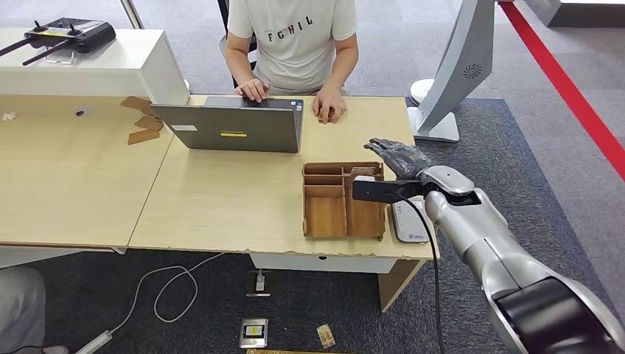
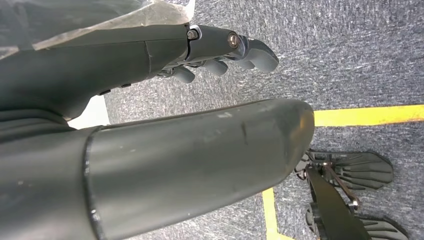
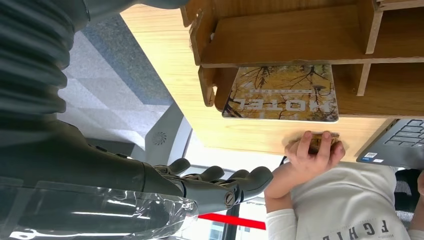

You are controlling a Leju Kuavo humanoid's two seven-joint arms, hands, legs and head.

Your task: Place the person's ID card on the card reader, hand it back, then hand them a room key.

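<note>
The right hand (image 1: 398, 157) is extended with fingers spread, grasping nothing, above the worktop's (image 1: 221, 199) right edge beside the wooden organizer (image 1: 343, 200); the left hand (image 2: 220, 55) hangs by the floor, fingers open on nothing. A card (image 3: 316, 141), judged the ID, lies under the person's hand (image 3: 312, 150); a hotel room key (image 3: 282, 93) sits in the organizer's end compartment; the white card reader (image 1: 407, 220) lies bare. No step appears done; all is left. Open room is seen between organizer and laptop (image 1: 234, 125); the right edge is close.
</note>
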